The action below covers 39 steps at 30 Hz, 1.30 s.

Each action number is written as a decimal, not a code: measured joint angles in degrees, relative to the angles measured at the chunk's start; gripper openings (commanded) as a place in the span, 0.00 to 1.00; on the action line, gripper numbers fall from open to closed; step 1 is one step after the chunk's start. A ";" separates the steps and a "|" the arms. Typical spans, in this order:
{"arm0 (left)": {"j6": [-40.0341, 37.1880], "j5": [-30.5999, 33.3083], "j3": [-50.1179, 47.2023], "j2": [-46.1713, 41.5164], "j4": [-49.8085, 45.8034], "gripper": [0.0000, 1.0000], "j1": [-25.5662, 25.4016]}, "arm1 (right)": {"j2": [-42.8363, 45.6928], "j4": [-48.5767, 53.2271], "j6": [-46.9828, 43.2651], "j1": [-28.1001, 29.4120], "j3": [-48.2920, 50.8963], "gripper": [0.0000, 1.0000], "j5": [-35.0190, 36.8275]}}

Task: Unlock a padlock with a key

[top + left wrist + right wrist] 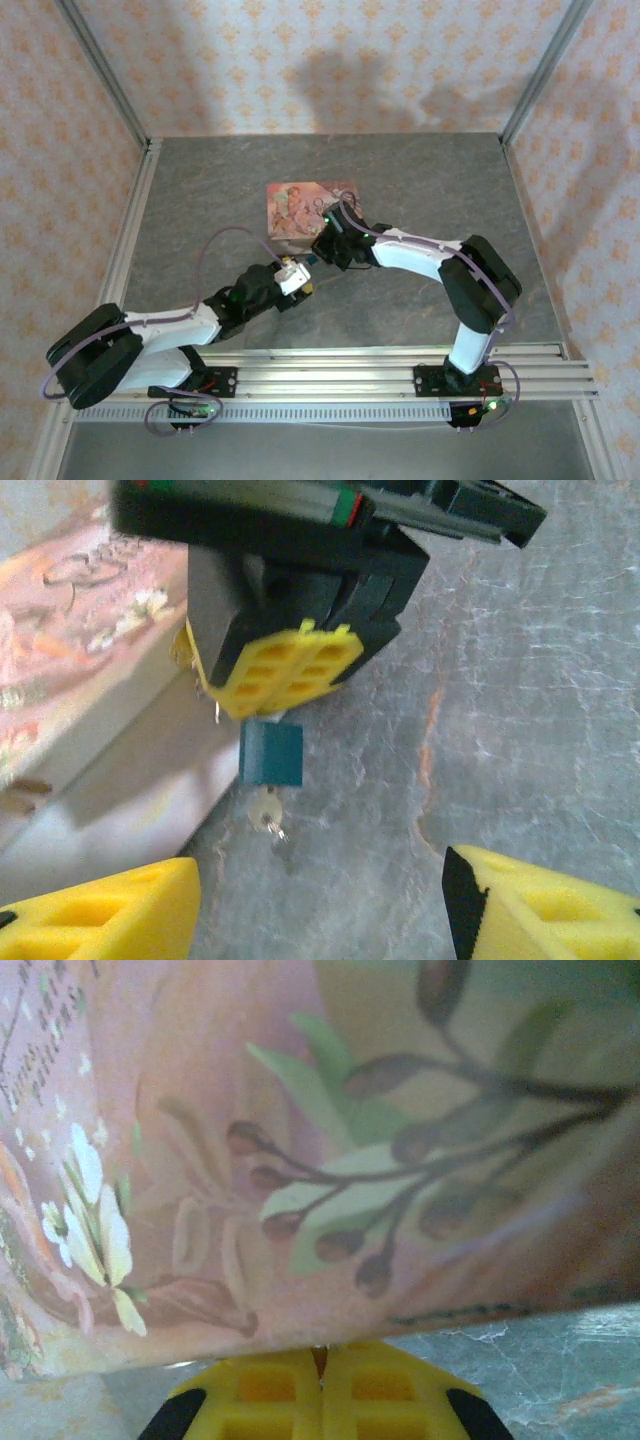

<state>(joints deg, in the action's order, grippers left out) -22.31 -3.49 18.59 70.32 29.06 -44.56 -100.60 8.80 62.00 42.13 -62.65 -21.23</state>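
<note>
Nearest, the left end effector hangs released and empty, just short of the key seated in the blue padlock. Beyond, the right end effector looks clenched on the padlock's top, beside the pink tin. Next, I'd judge: pinch the key and turn.

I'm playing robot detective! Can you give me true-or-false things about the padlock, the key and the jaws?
1. The padlock is blue. True.
2. The key lies far from the padlock. False: it sticks out of the padlock's bottom.
3. The left gripper has its jaws open. True.
4. The right gripper has its jaws wide open. False: they are shut, right at the padlock's top.
5. The pink tin sits on top of the padlock. False: it stands beside it.
</note>
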 measured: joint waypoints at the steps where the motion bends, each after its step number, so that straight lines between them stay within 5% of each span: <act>1: -1.22 0.83 1.03 1.03 0.24 0.66 -0.37 | 0.07 0.04 0.24 -0.26 0.00 0.00 -0.46; 12: -15.10 9.68 5.46 9.86 3.06 0.68 -3.08 | 0.26 0.76 2.10 -1.38 -1.31 0.00 -3.28; 27: -23.12 16.96 7.80 19.89 9.60 0.68 -4.37 | -0.02 2.47 2.56 -1.79 -3.15 0.00 -4.22; 39: -24.52 22.43 10.03 25.20 17.75 0.25 -4.37 | -0.07 2.64 3.19 -1.79 -3.15 0.00 -4.57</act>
<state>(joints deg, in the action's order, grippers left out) -46.83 18.94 28.62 95.53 46.81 -48.93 -100.66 11.44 65.19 40.34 -65.80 -25.80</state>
